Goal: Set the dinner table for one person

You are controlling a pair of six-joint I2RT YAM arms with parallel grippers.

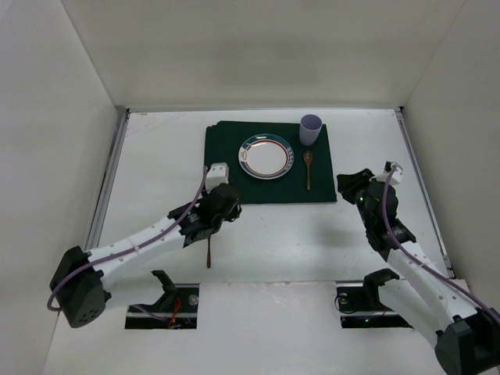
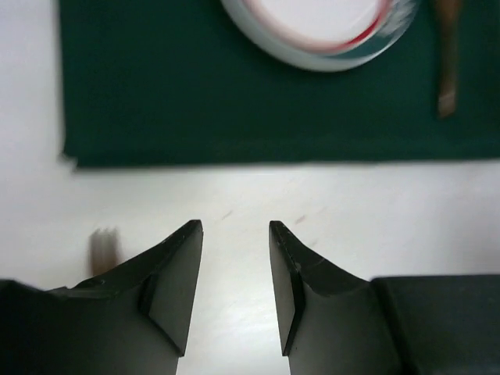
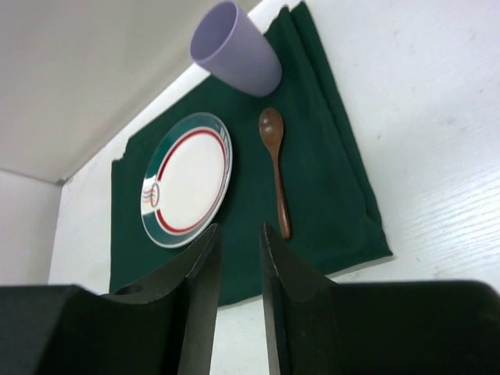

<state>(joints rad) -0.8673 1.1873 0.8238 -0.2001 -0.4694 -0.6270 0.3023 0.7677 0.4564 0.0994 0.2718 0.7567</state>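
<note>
On the white dinner table [image 1: 156,156] lies a dark green placemat [image 1: 226,183]. On it are a plate [image 1: 266,156] with a red and green rim, a purple cup [image 1: 311,129] and a wooden spoon [image 1: 308,168]. A wooden fork [image 1: 208,251] lies on the bare table under the left arm; its blurred tines [image 2: 103,250] show beside the left jaw. My left gripper [image 1: 226,201] [image 2: 234,226] hovers open just in front of the placemat's near edge [image 2: 234,141], holding nothing. My right gripper [image 1: 350,185] [image 3: 238,228] is right of the placemat, its jaws narrowly apart and empty, facing the plate [image 3: 187,176] and spoon [image 3: 275,172].
White walls enclose the table at the back and on both sides. Metal rails [image 1: 109,180] run along the left and right table edges. The arm bases [image 1: 168,301] sit at the near edge.
</note>
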